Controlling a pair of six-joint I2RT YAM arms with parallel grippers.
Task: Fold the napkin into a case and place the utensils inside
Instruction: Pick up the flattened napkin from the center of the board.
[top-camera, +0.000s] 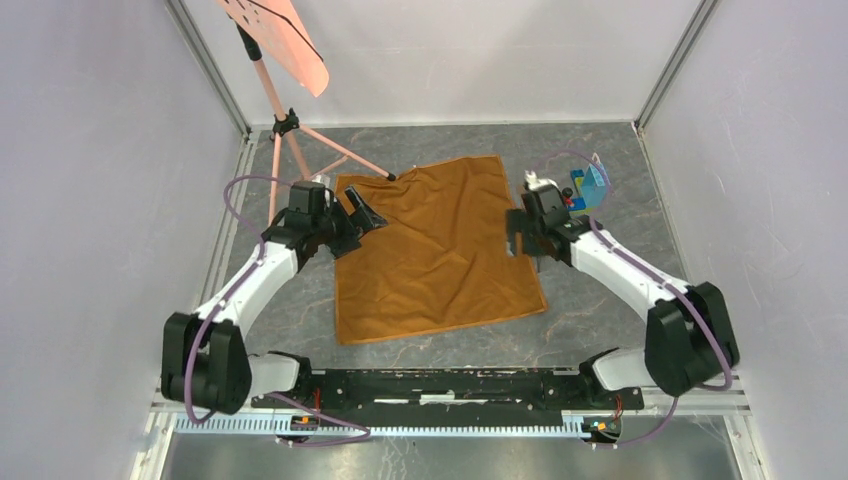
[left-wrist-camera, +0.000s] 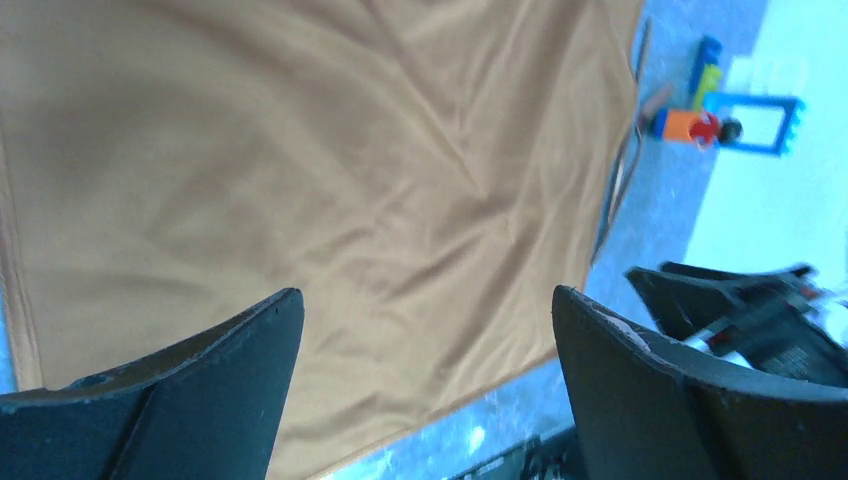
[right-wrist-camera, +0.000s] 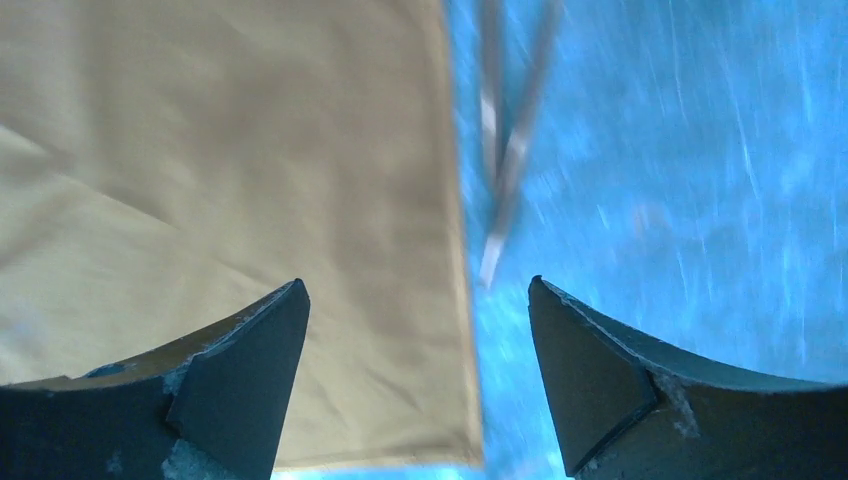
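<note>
The orange-brown napkin (top-camera: 440, 250) lies spread flat on the table with a few wrinkles. It fills most of the left wrist view (left-wrist-camera: 300, 170) and the left half of the right wrist view (right-wrist-camera: 220, 180). My left gripper (top-camera: 365, 212) hovers over its left edge, jaws wide open (left-wrist-camera: 428, 295) and empty. At the napkin's right edge my right gripper (top-camera: 520, 243) is open too (right-wrist-camera: 416, 282), with the cloth's side edge and a corner between its fingers, untouched. The utensils (right-wrist-camera: 505, 150) are two slim, blurred pieces on bare table just beyond that edge, also thin lines (left-wrist-camera: 625, 170) in the left wrist view.
A salmon-pink sheet on a tripod stand (top-camera: 290, 130) stands at the back left, one leg reaching the napkin's far edge. A pile of colourful toy bricks (top-camera: 585, 188) sits back right, behind the right arm. White walls close in the grey table (top-camera: 600, 320).
</note>
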